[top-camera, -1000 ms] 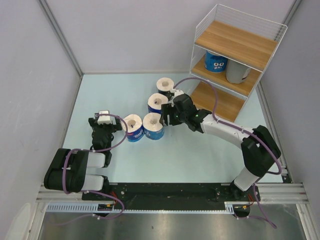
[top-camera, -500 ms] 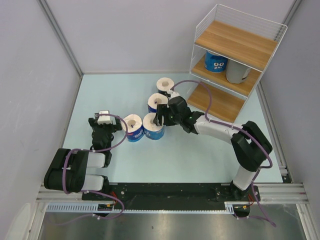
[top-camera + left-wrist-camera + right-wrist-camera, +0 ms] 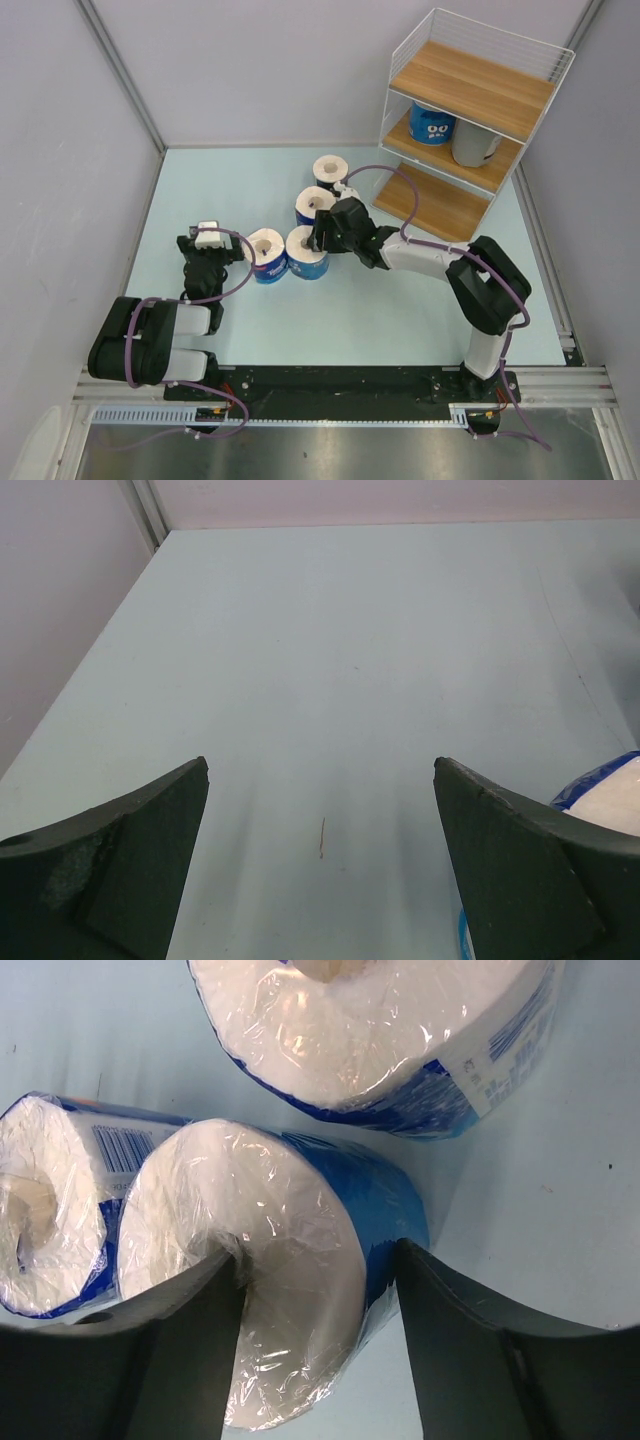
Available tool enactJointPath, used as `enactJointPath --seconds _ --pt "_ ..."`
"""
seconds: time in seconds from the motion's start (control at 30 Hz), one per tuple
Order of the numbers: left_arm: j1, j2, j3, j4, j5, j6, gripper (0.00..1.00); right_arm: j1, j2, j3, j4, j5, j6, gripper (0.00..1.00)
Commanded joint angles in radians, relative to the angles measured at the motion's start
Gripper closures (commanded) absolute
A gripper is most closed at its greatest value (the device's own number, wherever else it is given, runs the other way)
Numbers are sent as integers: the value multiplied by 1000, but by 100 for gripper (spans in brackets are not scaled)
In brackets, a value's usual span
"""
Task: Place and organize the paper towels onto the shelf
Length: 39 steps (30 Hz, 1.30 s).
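Four paper towels (image 3: 264, 248) crowd mid-table, touching or nearly so; the right arm (image 3: 430, 258) lies across the approach to the shelf (image 3: 450, 212); a blue roll (image 3: 432, 125) and a grey roll (image 3: 475, 145) occupy its middle tier; open table (image 3: 230, 180) lies ahead of the left gripper (image 3: 320, 870).

Glossy plastic-wrapped paper towels (image 3: 285, 1230); wooden shelf (image 3: 470, 88) boards.

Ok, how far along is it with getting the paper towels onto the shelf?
Done: a blue roll and a grey roll stand on the shelf's middle tier. In hand: the right gripper straddles one wrapped roll on the table, grip unconfirmed. Still to go: that one plus three others.
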Motion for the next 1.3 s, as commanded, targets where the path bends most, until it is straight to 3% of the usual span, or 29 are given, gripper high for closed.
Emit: enactJointPath --seconds 0.0,0.23,0.57,0.83,1.03,1.27 --pt "3 -15 12 27 30 -15 0 7 24 21 -1 42 -2 42" --pt "3 -15 12 27 30 -15 0 7 -11 21 -98 52 -28 55" --pt "3 -15 14 27 30 -15 0 37 -216 -60 -231 299 -98 55" --pt "3 -17 12 27 30 -15 0 -47 -370 -167 -256 439 -63 57" --pt "3 -18 12 27 30 -17 0 -154 -478 -293 -149 430 -6 57" --pt "3 -17 12 27 29 -15 0 -219 -532 -379 92 500 -26 57"
